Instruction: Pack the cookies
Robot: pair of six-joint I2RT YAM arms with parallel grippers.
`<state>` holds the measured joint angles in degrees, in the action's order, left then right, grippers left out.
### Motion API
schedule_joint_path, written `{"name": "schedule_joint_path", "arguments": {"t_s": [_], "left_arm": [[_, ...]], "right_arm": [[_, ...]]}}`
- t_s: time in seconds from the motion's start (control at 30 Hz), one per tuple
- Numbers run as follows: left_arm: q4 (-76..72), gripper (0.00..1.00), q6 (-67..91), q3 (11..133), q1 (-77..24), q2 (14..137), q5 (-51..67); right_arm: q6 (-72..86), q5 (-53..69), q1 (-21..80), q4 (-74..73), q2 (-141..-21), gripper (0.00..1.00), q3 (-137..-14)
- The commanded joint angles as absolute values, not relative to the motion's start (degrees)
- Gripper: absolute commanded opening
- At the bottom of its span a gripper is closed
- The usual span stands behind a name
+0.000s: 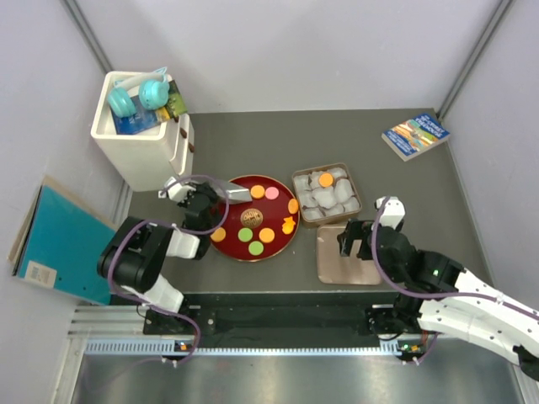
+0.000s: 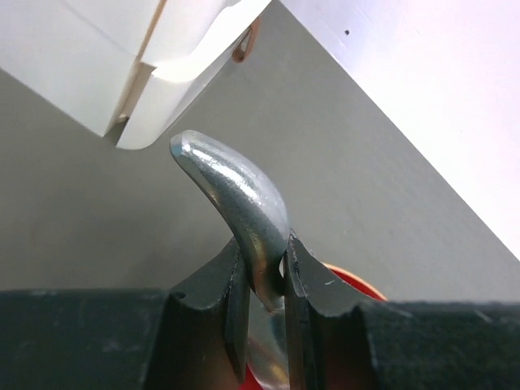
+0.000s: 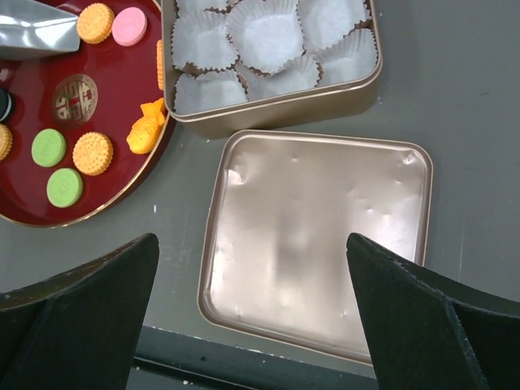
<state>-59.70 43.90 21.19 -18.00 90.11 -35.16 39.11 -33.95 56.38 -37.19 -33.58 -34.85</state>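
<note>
A dark grey table (image 1: 253,135) stands between pale walls, and both my arms work at its near edge. At the centre sits a round red lacquer plate (image 1: 275,214) carrying most of the cookies (image 1: 266,235): small flat discs, mainly orange, with two green ones (image 3: 49,147), a pink one (image 3: 129,26) and an orange fish-shaped one (image 3: 146,130) at the plate's right edge. Just right of it, a square gold tin (image 3: 284,116) is filled with white crinkled paper cups (image 3: 264,32); a single orange cookie (image 1: 326,179) lies in a cup on the far side. The tin's gold lid (image 3: 317,244) lies on the table, inside up, nearer to me. My right gripper (image 3: 250,244) hangs over the lid with its fingers spread wide, holding nothing. My left gripper (image 2: 264,252) is clenched on a shiny curved silver metal utensil (image 2: 236,191) above the plate's left side. At far left, a white plastic bin (image 1: 143,156) holds teal headphones (image 1: 139,97).
</note>
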Motion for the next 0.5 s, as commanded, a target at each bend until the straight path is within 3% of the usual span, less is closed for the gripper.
{"name": "schedule_joint_path", "arguments": {"t_s": [0.0,0.47], "left_arm": [[-61.0,0.0,39.2,23.0,-18.5,94.8,-36.7],[-76.1,0.0,34.9,23.8,-20.9,102.6,-26.3]], "right_arm": [[39.5,-33.7,56.3,-35.0,-34.2,0.99,-34.8],[39.5,-34.3,56.3,-35.6,-34.5,0.99,-34.5]]}}
